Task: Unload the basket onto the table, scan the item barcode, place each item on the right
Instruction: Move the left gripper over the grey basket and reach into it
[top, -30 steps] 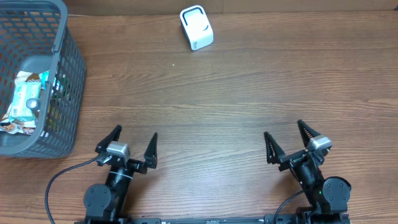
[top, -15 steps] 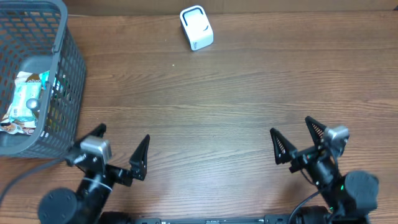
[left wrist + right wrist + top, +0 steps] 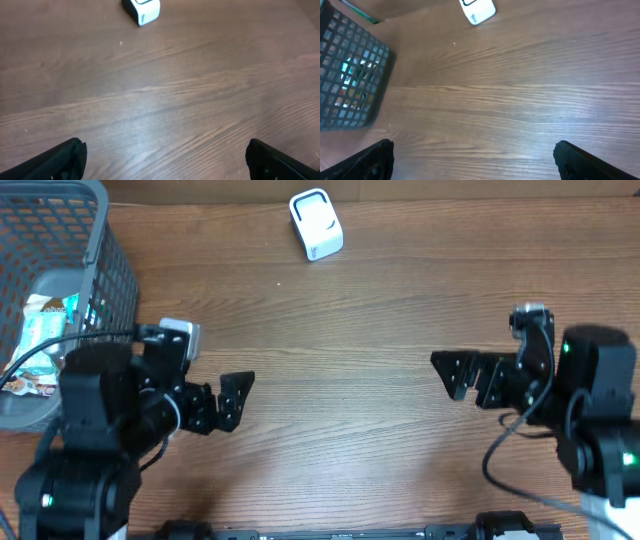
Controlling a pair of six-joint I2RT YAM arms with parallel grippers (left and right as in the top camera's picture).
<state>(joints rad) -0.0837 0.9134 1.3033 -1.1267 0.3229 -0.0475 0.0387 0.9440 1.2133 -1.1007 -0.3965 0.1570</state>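
Your left gripper (image 3: pixel 167 162) stands with its fingers spread wide, holding nothing and touching nothing. Your right gripper (image 3: pixel 477 160) is in the same condition, with its fingers wide apart and nothing between them. Both hang above the wooden table (image 3: pixel 380 310), well apart from each other, the left one just beside the basket. Count on the table: one grey mesh basket (image 3: pixel 105 275) and one white scanner (image 3: pixel 316 224). The basket sits at your far left. The scanner stands alone at the far edge near the middle, well away from both grippers. Inside the basket you have one light-coloured wrapped packet (image 3: pixel 43 340) lying near its right side. Other coloured contents show through the mesh, but their number cannot be told.
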